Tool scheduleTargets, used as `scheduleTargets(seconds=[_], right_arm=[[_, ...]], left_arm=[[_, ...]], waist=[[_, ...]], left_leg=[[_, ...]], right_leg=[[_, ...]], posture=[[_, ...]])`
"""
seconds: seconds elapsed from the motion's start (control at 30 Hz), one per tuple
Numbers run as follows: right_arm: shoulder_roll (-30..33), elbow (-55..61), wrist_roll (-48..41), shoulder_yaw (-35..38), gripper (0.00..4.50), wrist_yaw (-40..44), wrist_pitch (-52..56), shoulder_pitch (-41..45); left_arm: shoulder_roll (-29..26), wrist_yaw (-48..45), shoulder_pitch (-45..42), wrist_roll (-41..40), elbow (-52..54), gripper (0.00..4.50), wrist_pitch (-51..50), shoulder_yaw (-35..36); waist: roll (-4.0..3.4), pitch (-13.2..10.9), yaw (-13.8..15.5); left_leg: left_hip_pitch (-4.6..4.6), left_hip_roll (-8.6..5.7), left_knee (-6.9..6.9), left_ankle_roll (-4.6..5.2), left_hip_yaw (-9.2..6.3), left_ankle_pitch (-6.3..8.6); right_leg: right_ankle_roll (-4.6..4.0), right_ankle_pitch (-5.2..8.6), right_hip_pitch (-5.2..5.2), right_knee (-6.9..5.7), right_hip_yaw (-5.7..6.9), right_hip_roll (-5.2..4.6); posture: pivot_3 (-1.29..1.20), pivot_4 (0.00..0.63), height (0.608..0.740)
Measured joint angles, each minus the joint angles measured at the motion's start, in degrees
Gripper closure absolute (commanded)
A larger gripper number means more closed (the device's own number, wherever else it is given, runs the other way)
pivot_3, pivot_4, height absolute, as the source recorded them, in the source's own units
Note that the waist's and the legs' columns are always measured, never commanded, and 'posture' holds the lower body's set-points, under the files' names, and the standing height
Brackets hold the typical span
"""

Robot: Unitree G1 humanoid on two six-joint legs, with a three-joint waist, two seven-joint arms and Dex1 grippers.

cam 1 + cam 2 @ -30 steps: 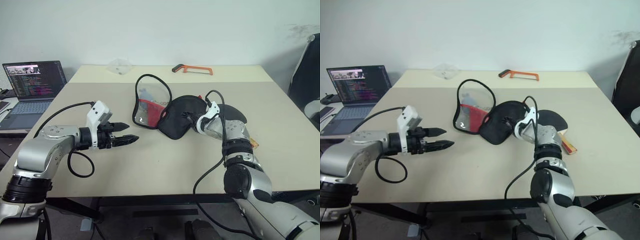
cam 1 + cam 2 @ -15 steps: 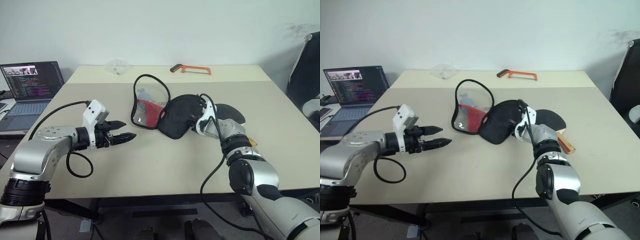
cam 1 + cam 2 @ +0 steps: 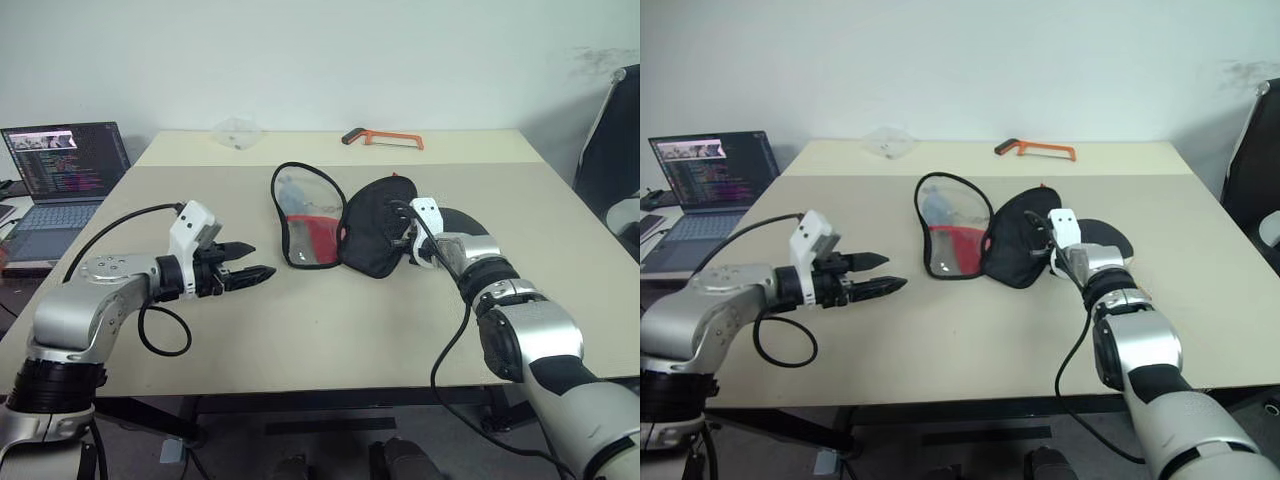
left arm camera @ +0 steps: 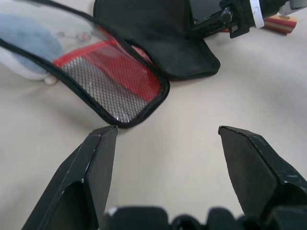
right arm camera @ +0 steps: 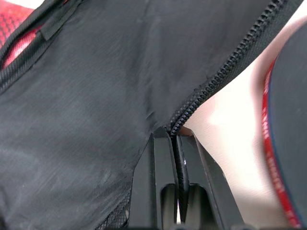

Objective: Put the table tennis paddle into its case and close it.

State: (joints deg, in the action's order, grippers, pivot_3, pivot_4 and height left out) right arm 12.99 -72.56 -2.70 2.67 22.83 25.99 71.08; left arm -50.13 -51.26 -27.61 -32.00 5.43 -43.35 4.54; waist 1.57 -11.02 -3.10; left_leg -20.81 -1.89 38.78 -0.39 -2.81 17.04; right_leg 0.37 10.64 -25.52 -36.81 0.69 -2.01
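Black fabric of the case [image 3: 1018, 238] is pinched at its zip edge by the right pincer [image 5: 175, 139], whose two fingers are pressed together on the zipper seam, as is seen close up in the right wrist view. The case lies spread open near the middle of the tabletop [image 3: 330, 330]: its black half is lifted and bunched toward the right arm, while its clear, black-piped half with the red mesh panel [image 3: 312, 222] is lying on the tabletop beside it. The table tennis paddle [image 3: 1102, 236] is lying flat on the tabletop just behind the right pincer, outside the case, with its black blade and red rim partly hidden by the arm. The right forearm is stretched forward over the tabletop, the pincer being pointed slightly downward and toward the case.

The left pincer [image 3: 250, 272] is held wide open and nothing is gripped by it; it is hovering above bare tabletop, well apart from the case and aimed toward it. The left forearm is held roughly level, bent inward at the elbow.

An orange-framed hacksaw [image 3: 383, 139] and a small clear plastic bag [image 3: 238, 131] are seen at the far edge. An open laptop [image 3: 62, 175] is placed on a separate surface to the left.
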Motion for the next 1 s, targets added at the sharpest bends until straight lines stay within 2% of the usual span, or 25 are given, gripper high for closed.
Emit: scheduleTargets(seconds=[0.23, 0.63, 0.73, 1.0], right_arm=[[0.06, -3.56, 3.97, -1.7, 4.49, 2.38, -6.3, 1.85], [-1.99, -5.3, 8.16, -2.08, 4.49, -0.28, -14.33, 2.53], [-2.28, -5.32, 8.82, -2.32, 3.84, -1.93, -15.58, 2.53], [-2.15, -5.34, 9.47, -1.95, 1.08, -4.61, -16.41, 2.75]], left_arm=[[0.73, 0.11, -0.13, 0.79, 0.0, 0.81, 0.01, -0.02], [1.09, 1.23, 0.28, 0.7, 1.54, 0.81, -1.05, -0.01], [1.38, 1.78, 0.28, 0.71, 1.55, 0.81, -1.1, -0.01], [2.17, 1.85, 0.17, 0.85, 1.55, 0.81, -1.06, -0.01]], waist=[[0.0, 0.0, 0.0], [0.0, 0.0, 0.0], [0.0, 0.0, -0.01], [0.0, 0.0, 0.0]], left_leg=[[0.0, 0.0, 0.0, -0.01, -0.01, 0.0], [0.0, 0.0, 0.0, -0.02, -0.01, 0.0], [0.0, 0.0, 0.0, -0.02, -0.02, 0.0], [-0.01, 0.0, 0.0, -0.03, -0.02, 0.0]], right_leg=[[0.0, 0.0, -0.01, 0.0, -0.01, -0.01], [-0.01, -0.01, -0.02, -0.01, -0.02, -0.02], [-0.01, -0.01, -0.01, -0.01, -0.02, -0.03], [-0.02, -0.01, -0.02, -0.01, -0.02, -0.03]], posture=[[0.0, 0.15, 0.74], [0.0, 0.15, 0.74], [0.0, 0.15, 0.74], [0.0, 0.15, 0.74]])
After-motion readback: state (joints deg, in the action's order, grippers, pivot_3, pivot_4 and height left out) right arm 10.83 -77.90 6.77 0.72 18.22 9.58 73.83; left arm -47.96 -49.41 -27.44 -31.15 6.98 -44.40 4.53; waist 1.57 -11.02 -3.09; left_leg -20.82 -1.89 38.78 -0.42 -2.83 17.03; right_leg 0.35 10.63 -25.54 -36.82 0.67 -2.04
